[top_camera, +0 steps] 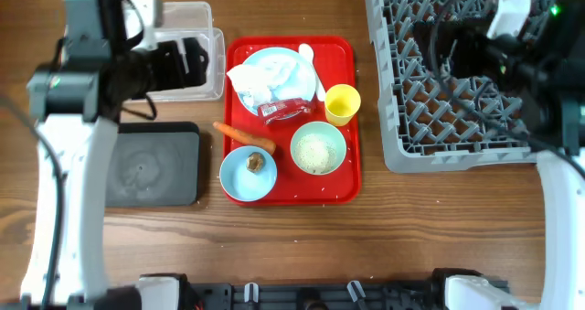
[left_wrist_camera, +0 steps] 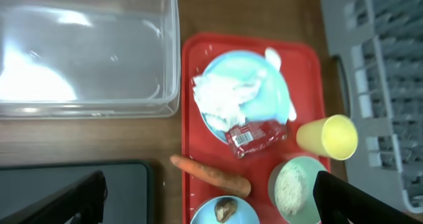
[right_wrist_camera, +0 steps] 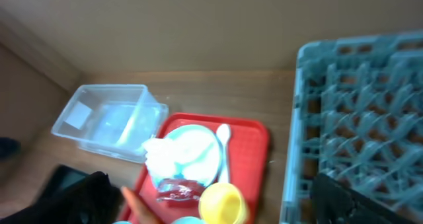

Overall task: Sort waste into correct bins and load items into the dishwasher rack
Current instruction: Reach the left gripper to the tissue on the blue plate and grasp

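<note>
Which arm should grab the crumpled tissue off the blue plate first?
Left, probably. The left gripper hangs open over the clear tub, just beside the red tray's side where the tissue lies; the right gripper is over the dishwasher rack, on the tray's far side.
</note>
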Robot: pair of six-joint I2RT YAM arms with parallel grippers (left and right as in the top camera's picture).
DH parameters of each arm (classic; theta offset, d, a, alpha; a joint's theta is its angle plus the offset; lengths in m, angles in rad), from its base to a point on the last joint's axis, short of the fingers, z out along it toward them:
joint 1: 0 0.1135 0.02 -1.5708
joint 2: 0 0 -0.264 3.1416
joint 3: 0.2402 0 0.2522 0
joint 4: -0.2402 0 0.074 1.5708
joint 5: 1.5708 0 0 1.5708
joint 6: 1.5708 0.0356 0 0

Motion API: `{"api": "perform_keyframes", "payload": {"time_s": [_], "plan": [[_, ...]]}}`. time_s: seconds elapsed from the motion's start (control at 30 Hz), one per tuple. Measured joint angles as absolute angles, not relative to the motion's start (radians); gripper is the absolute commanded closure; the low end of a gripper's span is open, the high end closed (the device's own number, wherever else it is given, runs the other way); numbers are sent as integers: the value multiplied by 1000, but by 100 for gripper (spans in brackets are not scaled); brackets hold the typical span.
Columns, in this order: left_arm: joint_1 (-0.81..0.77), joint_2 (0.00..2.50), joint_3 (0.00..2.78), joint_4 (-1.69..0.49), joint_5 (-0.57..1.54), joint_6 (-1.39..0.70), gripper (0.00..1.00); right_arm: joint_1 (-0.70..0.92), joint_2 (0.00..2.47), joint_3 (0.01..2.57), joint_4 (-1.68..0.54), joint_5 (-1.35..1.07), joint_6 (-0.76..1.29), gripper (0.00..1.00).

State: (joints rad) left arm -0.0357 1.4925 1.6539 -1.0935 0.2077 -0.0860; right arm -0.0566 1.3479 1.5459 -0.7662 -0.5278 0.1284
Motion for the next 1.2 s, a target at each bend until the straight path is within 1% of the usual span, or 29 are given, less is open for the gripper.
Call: {"api": "perform_keyframes", "payload": {"time_s": [0.1,0.27,0.4,0.5,0.63,0.8,0.93,1.2], "plan": [[-45,1557,1655,-1105,221,-83,0,-56,1389,1546,-754,-558,187,0],[-45,1612,1655,-1118,350,-80,0,-42,1433,1546,-775,-572,213,0],[-46,1614,1655,-1119,417,-79,0,4,1450,1546,-829,-535,212,0],[-60,1614,1655,-1130,424,-80,0,59,1457,1547,-862,-476,212,0],[-125,1617,1655,-1131,349,-79,0,133,1465,1547,-872,-400,212,0],[-234,1677,1657,-1000,192,-78,0,154,1471,1547,-876,-336,212,0],[-299,1808,1660,-884,100,-56,0,149,1471,1547,-905,-312,212,0],[-323,2053,1660,-785,49,27,0,149,1471,1547,-971,-305,200,0]]}}
